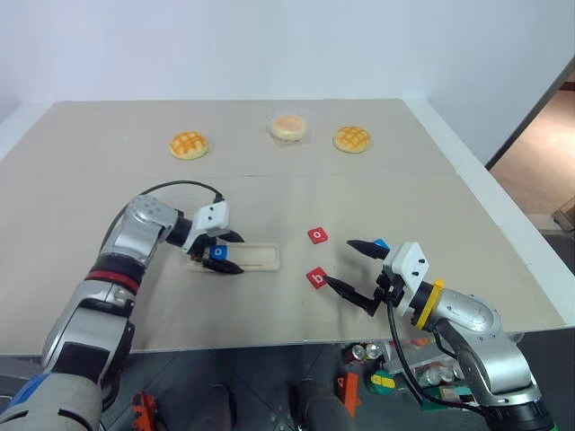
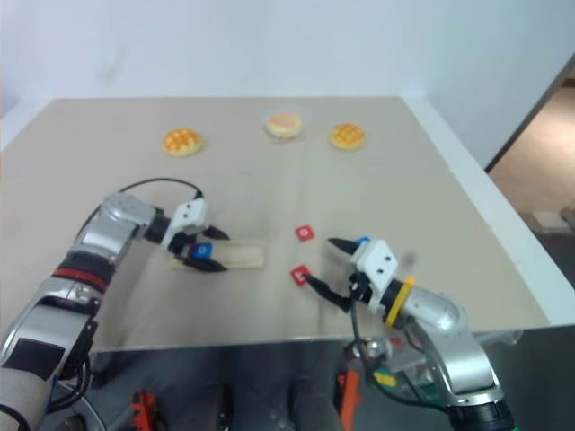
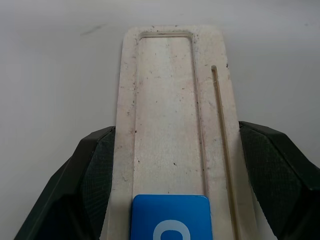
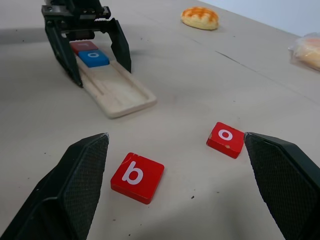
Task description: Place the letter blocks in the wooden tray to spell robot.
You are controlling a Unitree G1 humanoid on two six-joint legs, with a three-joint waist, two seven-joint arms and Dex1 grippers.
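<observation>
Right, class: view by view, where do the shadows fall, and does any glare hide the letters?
Right wrist view: the red b block and red o block cast thin soft shadows, with both letters free of glare. Left wrist view: even light on the wooden tray, and the frame edge cuts off the blue o block. Left eye view: a faint shadow under the left end effector.

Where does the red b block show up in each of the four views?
Left eye view: b block, lower centre, beside the right pincer.
Right eye view: lower centre, right of the tray.
Left wrist view: not in it.
Right wrist view: lower centre, between the fingers.
Shared landmark: the tray, also in both wrist views.
</observation>
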